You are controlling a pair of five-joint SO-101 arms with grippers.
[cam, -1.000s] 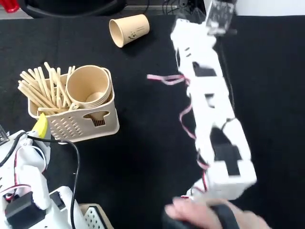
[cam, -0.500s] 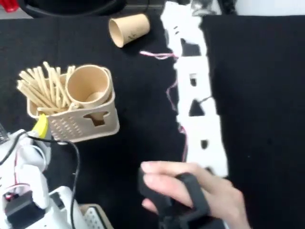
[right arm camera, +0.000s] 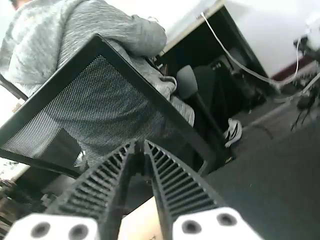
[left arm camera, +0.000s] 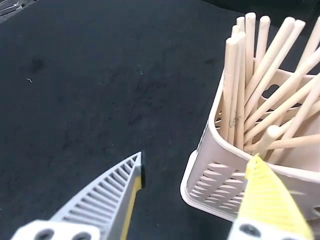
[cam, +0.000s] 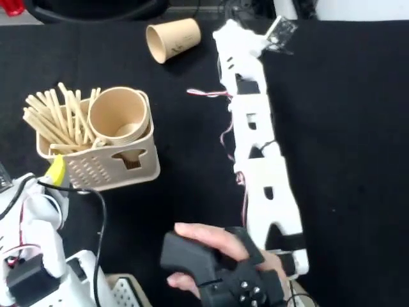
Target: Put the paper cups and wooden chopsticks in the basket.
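A cream basket (cam: 121, 167) stands at the left and holds several wooden chopsticks (cam: 54, 115) and stacked paper cups (cam: 119, 114). One more paper cup (cam: 172, 38) lies on its side at the far edge of the black table. My right arm stretches across the table to the far edge. Its gripper (cam: 282, 33) sits to the right of the lying cup, and in the right wrist view the right gripper (right arm camera: 140, 145) is shut on nothing. My left gripper (left arm camera: 197, 159) is open beside the basket's (left arm camera: 210, 180) near corner, below the chopsticks (left arm camera: 250, 85).
A hand holding a black controller (cam: 217, 268) is at the front edge, by the right arm's base. Red and white wires (cam: 211, 94) hang along that arm. The black table (cam: 358, 128) is bare to the right.
The right arm has swung left and stretched toward the far edge. The hand with the controller has moved left along the front edge. Basket and lying cup stayed put.
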